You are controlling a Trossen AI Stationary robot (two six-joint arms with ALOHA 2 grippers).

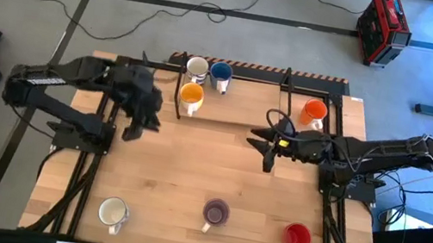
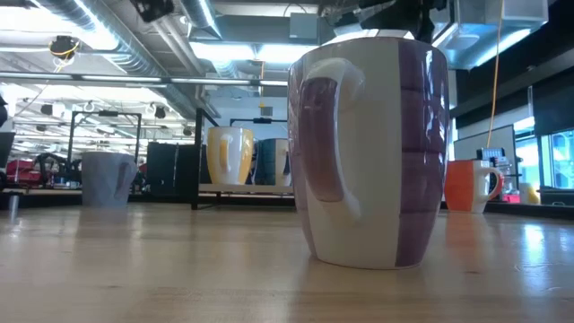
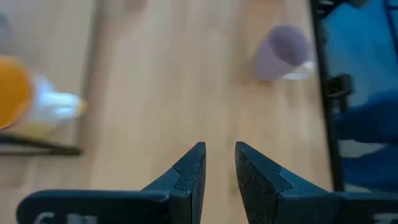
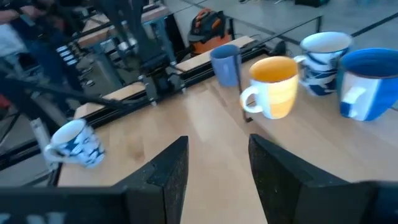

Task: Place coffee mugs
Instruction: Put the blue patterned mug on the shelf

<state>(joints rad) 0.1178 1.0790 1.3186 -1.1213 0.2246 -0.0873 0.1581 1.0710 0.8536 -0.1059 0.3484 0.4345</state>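
Low view shows a glossy purple-and-white mug (image 2: 372, 148) upright; left claw (image 3: 219, 165) and right claw (image 4: 217, 165) gape empty.

light wooden plank table top (image 1: 191, 170) with black metal frame rails. at the far edge: cream-white glossy mug (image 1: 197, 69), blue mug (image 1: 221, 73), yellow-orange mug (image 1: 191, 95) close together, orange mug (image 1: 314, 112) well apart to the right. along the near edge: white mug (image 1: 112, 211), purple mug (image 1: 215, 213) in the middle, red mug (image 1: 297, 236). all upright.
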